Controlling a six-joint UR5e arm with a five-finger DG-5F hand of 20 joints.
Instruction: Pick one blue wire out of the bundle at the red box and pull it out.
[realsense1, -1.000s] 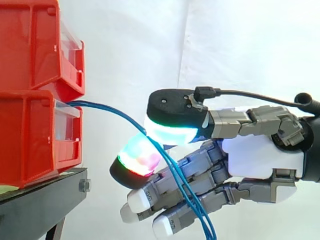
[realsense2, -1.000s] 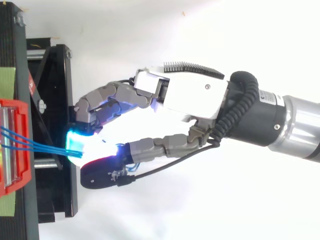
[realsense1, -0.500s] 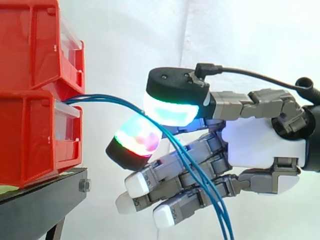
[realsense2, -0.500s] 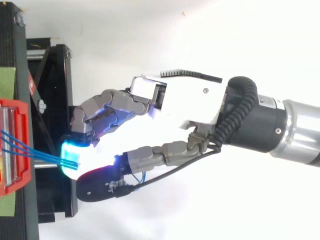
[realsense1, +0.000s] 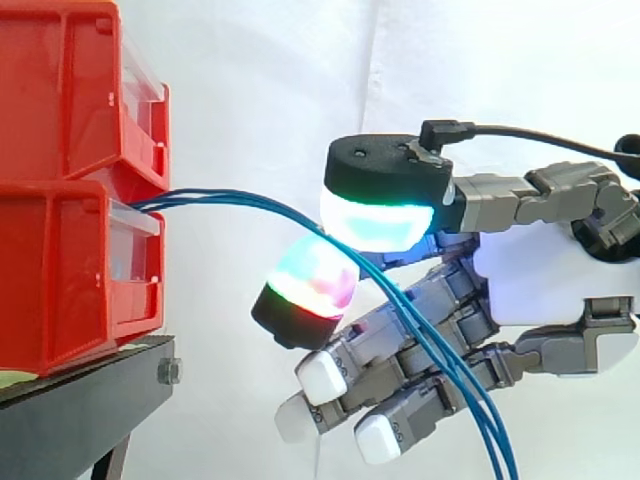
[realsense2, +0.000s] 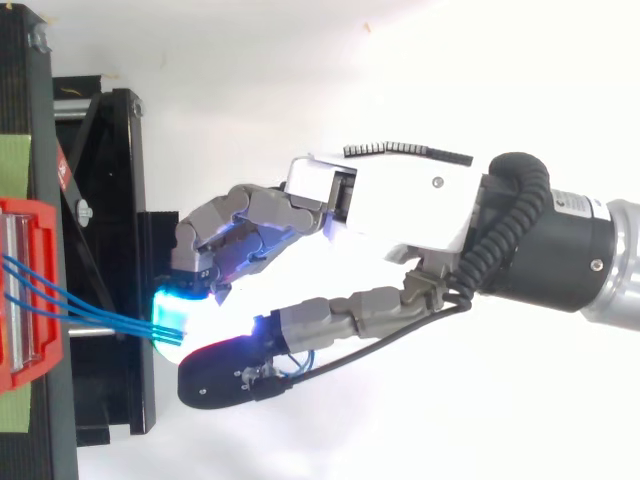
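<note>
Three thin blue wires (realsense1: 230, 205) come out of the clear front of the lower red bin (realsense1: 60, 280) and arc to the right. They pass between the glowing thumb pad (realsense1: 375, 218) and a glowing fingertip (realsense1: 310, 285) of my hand (realsense1: 540, 290), then hang down past the other fingers to the lower right. From above, the wires (realsense2: 90, 310) run from the red bin (realsense2: 25, 365) and meet at the cyan pad of the hand (realsense2: 400, 200). Thumb and finger are curled toward each other on the wires. The other fingers are half curled beneath.
A second red bin (realsense1: 60, 90) is stacked on the lower one. Both stand on a black stand (realsense1: 80, 410) whose frame (realsense2: 110, 200) ends short of the fingertips. A white curtain hangs behind. Open room lies to the right of the bins.
The hand has moved to the right, away from the bins, with the wires still between thumb and fingertip. A longer stretch of wire now spans the gap.
</note>
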